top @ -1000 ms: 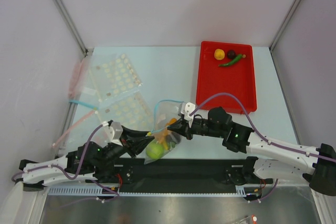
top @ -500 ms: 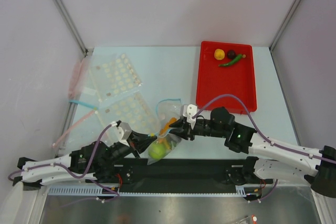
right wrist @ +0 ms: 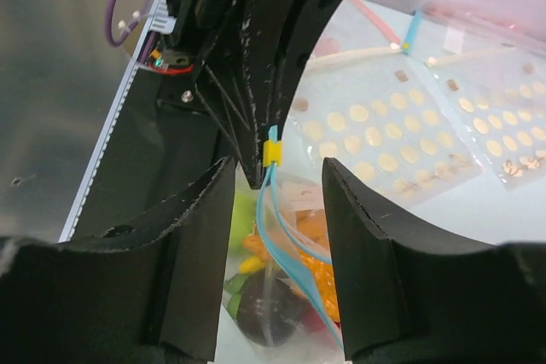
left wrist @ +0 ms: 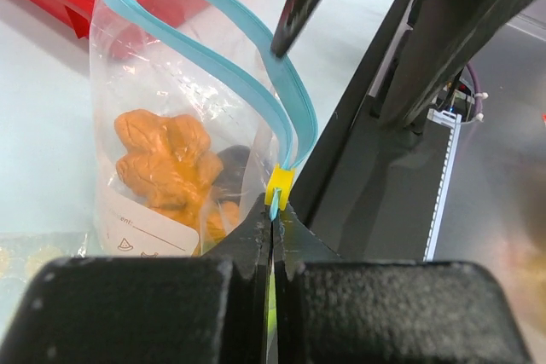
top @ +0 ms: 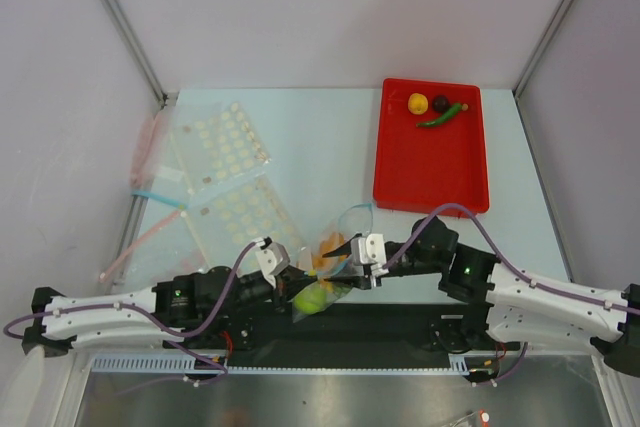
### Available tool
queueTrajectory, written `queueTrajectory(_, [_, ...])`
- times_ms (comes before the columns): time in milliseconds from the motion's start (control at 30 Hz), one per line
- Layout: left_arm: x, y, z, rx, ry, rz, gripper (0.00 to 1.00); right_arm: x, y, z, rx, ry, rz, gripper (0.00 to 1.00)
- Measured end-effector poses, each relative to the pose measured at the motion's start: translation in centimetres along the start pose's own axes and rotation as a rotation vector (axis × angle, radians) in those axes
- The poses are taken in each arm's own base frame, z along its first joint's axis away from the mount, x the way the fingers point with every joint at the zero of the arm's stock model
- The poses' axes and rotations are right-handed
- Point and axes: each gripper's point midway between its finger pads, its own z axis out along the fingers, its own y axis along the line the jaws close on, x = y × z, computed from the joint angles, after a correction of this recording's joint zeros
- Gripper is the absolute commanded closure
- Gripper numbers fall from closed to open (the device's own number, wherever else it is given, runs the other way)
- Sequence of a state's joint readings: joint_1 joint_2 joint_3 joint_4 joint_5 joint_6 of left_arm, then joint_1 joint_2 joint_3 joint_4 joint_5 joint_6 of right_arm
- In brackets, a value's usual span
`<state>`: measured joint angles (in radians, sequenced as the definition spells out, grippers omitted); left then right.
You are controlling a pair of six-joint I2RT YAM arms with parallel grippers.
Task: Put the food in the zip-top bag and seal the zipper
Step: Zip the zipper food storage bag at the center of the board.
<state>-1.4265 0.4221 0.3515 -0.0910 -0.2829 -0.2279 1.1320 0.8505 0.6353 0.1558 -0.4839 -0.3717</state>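
Beside the yellow slider, left gripper pinches the zipper

The left arm lay low along the near edge, reaching rightward toward the middle, while the right arm reached leftward to meet it, elbow raised. The left gripper had its jaws pressed flat together, pinching the end of the zipper between its tips. The right gripper pointed straight at it, tips nearly touching, jaws spread apart and straddling the same strip without gripping
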Motion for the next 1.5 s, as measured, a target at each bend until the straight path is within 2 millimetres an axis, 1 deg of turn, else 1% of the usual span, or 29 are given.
queueTrajectory(67, [0.0, -0.1, 0.0, 0.007, 0.002, 0.002, 1.0, 0.7, 0.5, 0.3, -0.026, 0.02, -0.005, 0.53])
queueTrajectory(267, [-0.4, -0.2, -0.1, 0.014, -0.013, -0.003, 1.0, 3.6, 1.7, 1.5, -0.087, 0.111, 0.018, 0.55])
queueTrajectory(400, [-0.5, -0.5, -0.2, 0.029, -0.015, -0.003, 0.99, 4.3, 2.0, 1.8, -0.102, 0.132, 0.03, 0.55])
queueTrajectory(533, [-0.3, -0.6, -0.1, 0.034, -0.005, 0.001, 1.0, 4.2, 2.0, 1.9, -0.101, 0.128, 0.03, 0.55])
queueTrajectory(567, [-0.2, -0.6, -0.1, 0.035, -0.002, 0.003, 1.0, 4.2, 2.0, 1.9, -0.1, 0.126, 0.031, 0.57])
queueTrajectory(600, [-0.1, -0.6, 0.0, 0.036, 0.003, 0.009, 1.0, 4.2, 2.0, 1.9, -0.099, 0.125, 0.032, 0.62])
queueTrajectory(667, [0.1, -0.8, 0.1, 0.043, 0.013, 0.013, 1.0, 4.1, 2.0, 1.9, -0.098, 0.123, 0.039, 0.66])
queueTrajectory(767, [0.3, -0.9, 0.1, 0.05, 0.02, 0.021, 1.0, 4.2, 2.0, 2.0, -0.098, 0.126, 0.054, 0.66])
queueTrajectory(900, [0.4, -0.9, 0.2, 0.052, 0.024, 0.025, 1.0, 4.2, 2.0, 2.2, -0.099, 0.129, 0.064, 0.71])
queueTrajectory(1000, [0.5, -0.9, 0.3, 0.051, 0.029, 0.031, 1.0, 4.0, 1.9, 2.4, -0.098, 0.128, 0.076, 0.7])
queueTrajectory(1067, [0.6, -0.9, 0.4, 0.049, 0.035, 0.034, 1.0, 4.0, 1.9, 2.4, -0.097, 0.125, 0.079, 0.76])
queueTrajectory(1100, [0.7, -0.9, 0.4, 0.048, 0.038, 0.034, 1.0, 3.9, 1.9, 2.5, -0.096, 0.124, 0.081, 0.9])
queueTrajectory(1133, [0.8, -0.8, 0.4, 0.048, 0.041, 0.035, 1.0, 3.9, 1.8, 2.5, -0.096, 0.123, 0.079, 0.99])
queueTrajectory(1167, [0.8, -0.8, 0.4, 0.047, 0.043, 0.036, 1.0, 3.9, 1.8, 2.5, -0.094, 0.124, 0.084, 1.0])
queueTrajectory(1267, [0.9, -0.7, 0.4, 0.041, 0.049, 0.038, 1.0, 3.9, 1.7, 2.6, -0.088, 0.13, 0.094, 1.0])
queueTrajectory(1333, [0.6, -0.7, 0.2, 0.04, 0.034, 0.034, 1.0, 3.8, 1.6, 2.6, -0.083, 0.129, 0.095, 1.0])
queueTrajectory(1500, [-1.2, -0.8, -0.8, 0.056, -0.038, 0.011, 1.0, 2.4, 1.0, 3.0, -0.067, 0.088, 0.079, 1.0])
